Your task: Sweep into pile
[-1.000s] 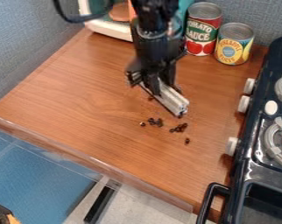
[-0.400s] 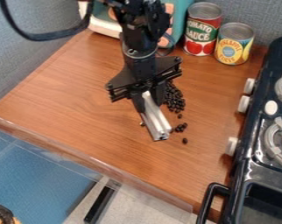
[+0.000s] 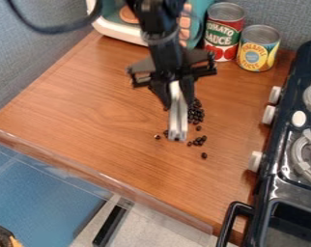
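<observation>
The black gripper (image 3: pixel 177 88) hangs over the middle of the wooden table, shut on a silver metal bar (image 3: pixel 178 116) that points down toward the table's front. Dark beans lie in a heap (image 3: pixel 196 114) just right of the bar, partly hidden behind it and the gripper. A small cluster of beans (image 3: pixel 198 141) lies to the right of the bar's lower end, and a single bean (image 3: pixel 204 155) sits below that. Left of the bar's lower end are a couple more beans (image 3: pixel 157 137).
A tomato sauce can (image 3: pixel 223 32) and a pineapple can (image 3: pixel 258 48) stand at the back, beside a teal and white toy (image 3: pixel 122 30). A dark toy stove (image 3: pixel 284 169) with knobs borders the right side. The table's front edge (image 3: pixel 106 179) runs diagonally below.
The gripper and bar moved left and toward the front, uncovering the bean heap, then back up and slightly right. The bar is now more upright in view and covers part of the heap.
</observation>
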